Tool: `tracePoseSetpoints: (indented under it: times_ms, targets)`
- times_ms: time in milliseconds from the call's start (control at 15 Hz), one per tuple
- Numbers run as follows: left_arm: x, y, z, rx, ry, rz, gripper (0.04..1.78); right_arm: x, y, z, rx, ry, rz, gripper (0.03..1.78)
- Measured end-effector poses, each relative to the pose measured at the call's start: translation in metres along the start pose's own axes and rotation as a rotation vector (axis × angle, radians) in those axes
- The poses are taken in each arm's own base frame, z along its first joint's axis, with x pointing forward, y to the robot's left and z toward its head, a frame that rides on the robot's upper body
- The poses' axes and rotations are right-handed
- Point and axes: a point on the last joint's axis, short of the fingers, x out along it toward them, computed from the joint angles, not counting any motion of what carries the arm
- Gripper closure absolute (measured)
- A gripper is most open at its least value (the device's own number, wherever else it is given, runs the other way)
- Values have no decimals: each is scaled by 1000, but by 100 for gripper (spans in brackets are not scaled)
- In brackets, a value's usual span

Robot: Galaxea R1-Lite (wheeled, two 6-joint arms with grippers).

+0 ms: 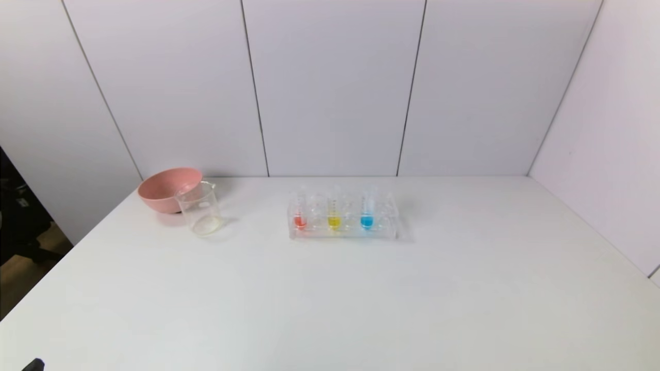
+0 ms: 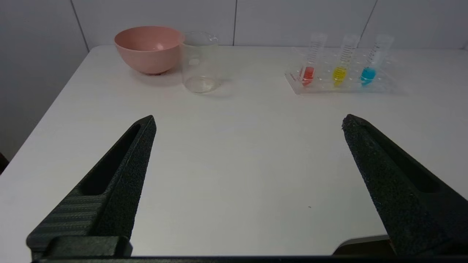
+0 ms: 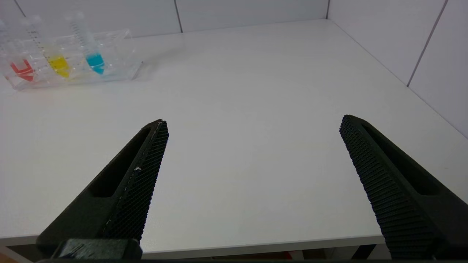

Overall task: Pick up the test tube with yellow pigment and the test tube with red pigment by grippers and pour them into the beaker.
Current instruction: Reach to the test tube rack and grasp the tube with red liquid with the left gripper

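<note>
Both pincers wait apart, empty – left pincer [image 2: 248, 122], right pincer [image 3: 252, 122]; the yellow tube [image 1: 334, 210] and red tube [image 1: 299, 211] stand in the rack [image 1: 394, 226], beaker [image 1: 200, 208] well apart; approach each tube squarely, lift straight up.

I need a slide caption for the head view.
Red, yellow and blue tubes in rack; beaker beside pink bowl.
</note>
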Motion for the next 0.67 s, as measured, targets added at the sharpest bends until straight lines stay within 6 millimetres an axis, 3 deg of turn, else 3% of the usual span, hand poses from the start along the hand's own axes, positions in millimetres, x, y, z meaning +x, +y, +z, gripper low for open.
tracePoseSetpoints:
  times_ms: [333, 667]
  targets:
    - [65, -8, 31, -27, 153, -214, 4, 0, 0, 0, 0, 0, 0, 10]
    - [148, -29, 40, -53, 350, -380, 4, 0, 0, 0, 0, 0, 0, 10]
